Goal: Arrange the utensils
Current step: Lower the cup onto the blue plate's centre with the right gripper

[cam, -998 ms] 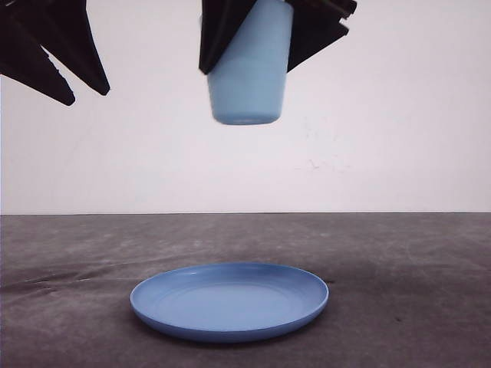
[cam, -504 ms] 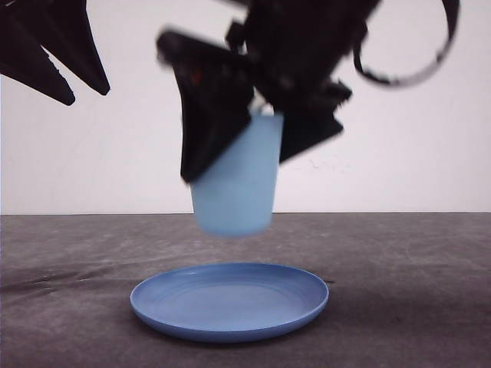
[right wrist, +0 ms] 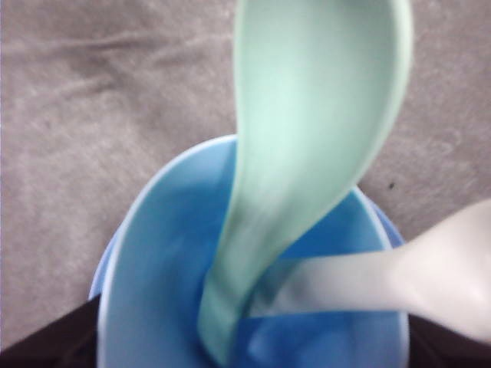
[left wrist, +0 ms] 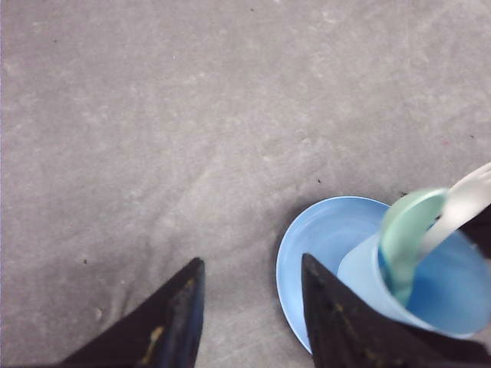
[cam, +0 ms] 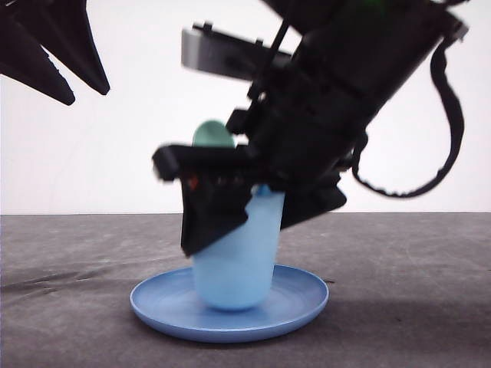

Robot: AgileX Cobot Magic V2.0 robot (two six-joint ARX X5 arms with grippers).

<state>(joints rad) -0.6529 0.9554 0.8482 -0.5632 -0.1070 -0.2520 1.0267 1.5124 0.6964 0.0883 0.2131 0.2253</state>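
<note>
In the front view, the right end effector [cam: 234,222] fills the centre and upper right of the frame, its two dark fingers clamped on either side of a light blue plastic cup [cam: 232,264]. The cup's base sits on or just over a round blue plastic plate [cam: 303,299] that lies on the grey bench [cam: 414,291] at lower centre; whether cup and plate touch cannot be told. The cup leans slightly.

A small mint-green plastic spoon [cam: 212,135] stands inside the cup, its oval bowl showing above the end effector. In the right wrist view the spoon [right wrist: 307,146] leans against the cup's inner wall, beside a small white plastic fork [right wrist: 399,280] that also rests in the cup.

The left end effector [cam: 46,54] hangs at upper left of the front view, fingers spread apart and holding nothing, well apart from the cup.
</note>
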